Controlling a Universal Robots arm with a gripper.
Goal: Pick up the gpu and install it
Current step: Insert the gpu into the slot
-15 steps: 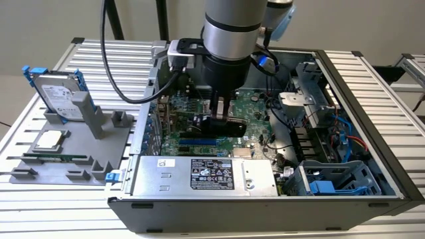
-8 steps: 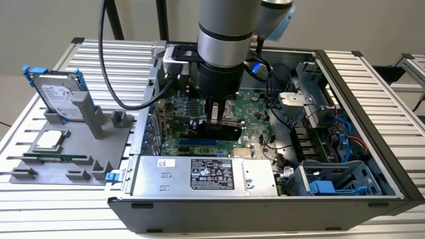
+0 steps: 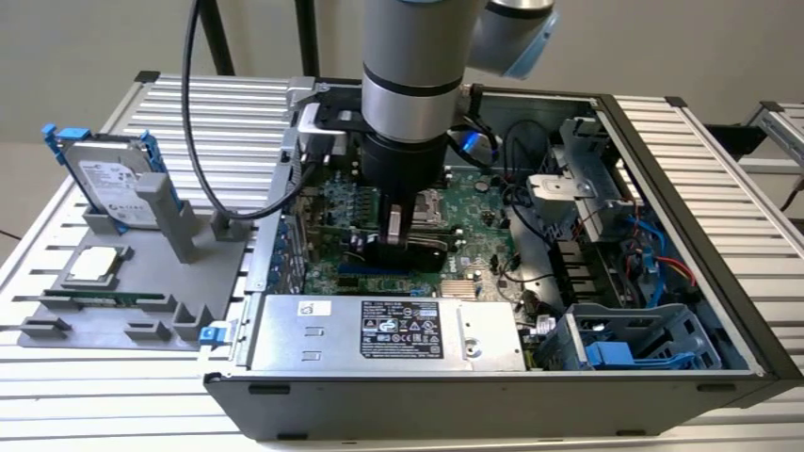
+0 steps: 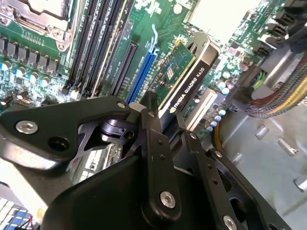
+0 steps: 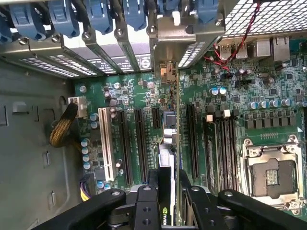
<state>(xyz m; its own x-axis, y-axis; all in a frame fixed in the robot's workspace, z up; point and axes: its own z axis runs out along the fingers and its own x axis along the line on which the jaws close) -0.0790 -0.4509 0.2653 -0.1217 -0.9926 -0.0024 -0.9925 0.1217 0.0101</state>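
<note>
Second wrist view: fingers (image 4: 152, 125) clamp the gpu (image 4: 184, 76) edgewise.

Arm vertical, end effector (image 4: 165, 120) (fingers clamped) downward.

Bright, even light; blurred foreground

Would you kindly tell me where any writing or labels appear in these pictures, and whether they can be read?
gpu, clamped in the gripper: white brand and model lettering along its black edge, not quoted.
Power supply label: print too small to read.
Hard drive label: too small to read.
Motherboard markings: too small to read.
</note>
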